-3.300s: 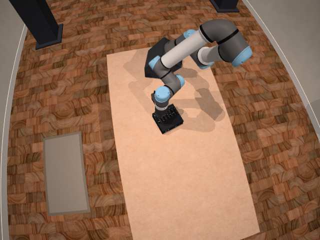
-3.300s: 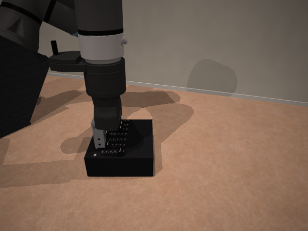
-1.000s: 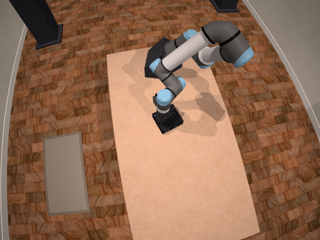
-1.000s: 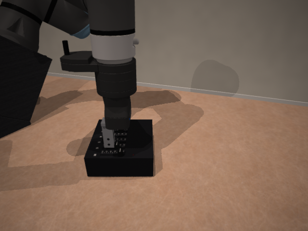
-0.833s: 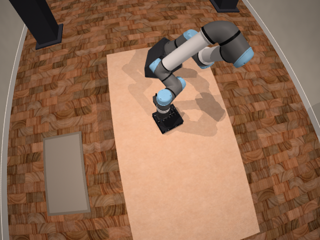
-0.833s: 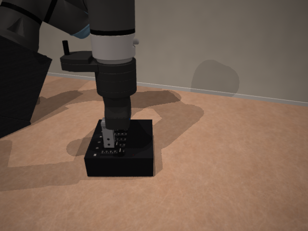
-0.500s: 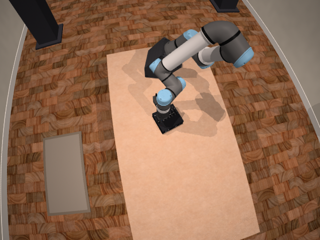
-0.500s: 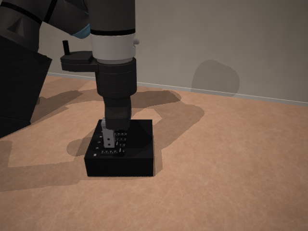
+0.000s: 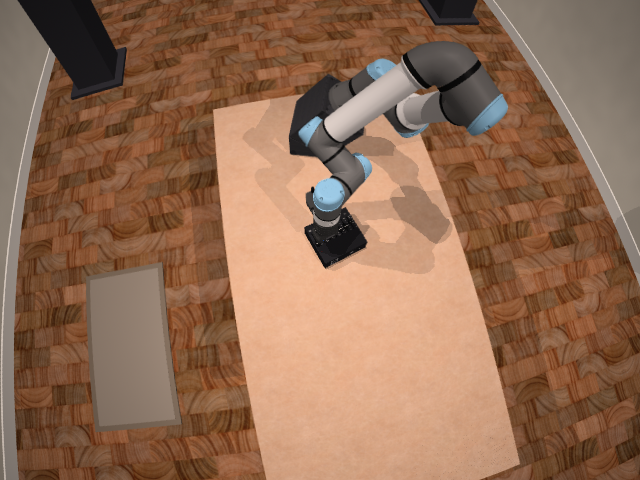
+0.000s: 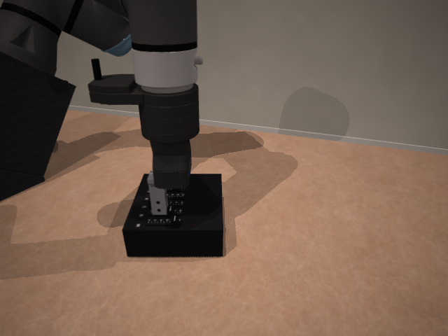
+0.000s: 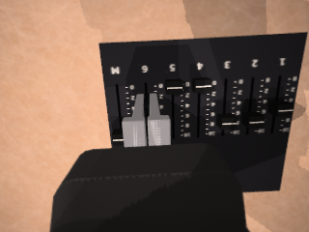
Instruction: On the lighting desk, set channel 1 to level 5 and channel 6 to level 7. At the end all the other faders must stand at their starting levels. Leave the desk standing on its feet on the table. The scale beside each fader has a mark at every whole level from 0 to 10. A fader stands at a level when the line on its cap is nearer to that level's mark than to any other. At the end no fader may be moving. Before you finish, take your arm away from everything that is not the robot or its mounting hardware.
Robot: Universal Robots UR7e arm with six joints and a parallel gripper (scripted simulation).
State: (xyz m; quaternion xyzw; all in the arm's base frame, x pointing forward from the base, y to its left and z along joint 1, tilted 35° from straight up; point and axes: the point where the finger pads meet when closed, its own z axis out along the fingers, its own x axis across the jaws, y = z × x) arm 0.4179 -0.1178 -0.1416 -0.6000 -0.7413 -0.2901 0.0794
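- one arm (image 9: 361, 111) reaches from its base down to the desk (image 10: 202, 202), wrist vertical over it
- desk: black box, standing flat on the table (image 9: 361, 361), nearer the table's arm end than its far end
- gripper (image 11: 146, 102): fingers clenched fully together, nothing between them; both grey fingers (image 10: 157, 201) point down onto the desk's panel
- in the wrist view the panel reads upside down: labels m, 6, 5, 4, 3, 2, 1 from left to right, with the 0 marks at the top of each scale and the 10 marks at the bottom
- the closed fingertips stand over the slot of channel 6, between the m slot and the channel 5 slot; the channel 6 cap is hidden behind the fingers, level cannot be read
- m cap (image 11: 118, 139): at the bottom end of its slot, just left of the fingers
- channel 5 cap (image 11: 174, 87) and channel 4 cap (image 11: 202, 85): near the top of their scales, about level 1
- channel 3 cap (image 11: 231, 123) and channel 2 cap (image 11: 256, 122): low on their scales, near 8
- channel 1 cap (image 11: 285, 110): about mid-scale; exact mark too small to read
- floor (image 9: 129, 170): wood pattern, with a grey mat (image 9: 131, 346) lying well apart from the table
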